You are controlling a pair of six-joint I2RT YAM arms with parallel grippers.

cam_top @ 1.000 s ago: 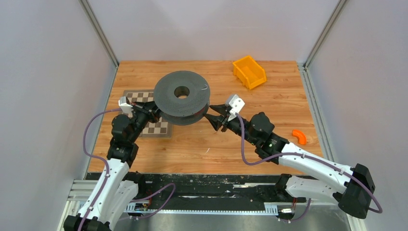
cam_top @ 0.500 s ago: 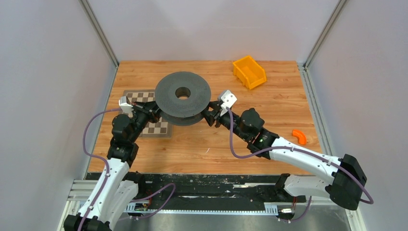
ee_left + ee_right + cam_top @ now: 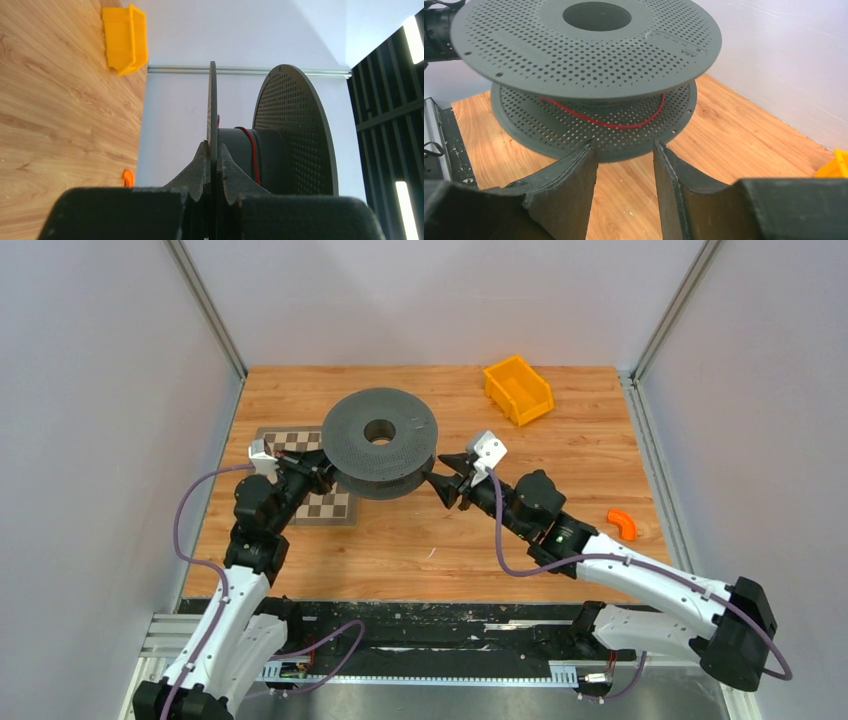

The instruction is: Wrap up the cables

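A dark grey perforated spool (image 3: pixel 379 443) is held off the table, flat, over the far middle. My left gripper (image 3: pixel 322 472) is shut on the rim of its lower flange (image 3: pixel 212 110), fingers pinching the thin disc edge on. The thin red-brown cable (image 3: pixel 609 121) lies in a loose loop around the spool's core between the two flanges; it also shows as a red line on the core in the left wrist view (image 3: pixel 252 150). My right gripper (image 3: pixel 440 480) is open and empty, just right of the spool's rim, with its fingertips (image 3: pixel 589 155) apart in front of the lower flange.
A checkerboard mat (image 3: pixel 330 502) lies under the spool's left side. An orange bin (image 3: pixel 518 389) stands at the far right. A small orange curved piece (image 3: pixel 622 524) lies on the right of the wooden table (image 3: pixel 430 540). Grey walls enclose the sides.
My right gripper pushed in against the spool's right rim half a second ago and has now drawn back to the right. The spool turned slightly. My left gripper stayed put.
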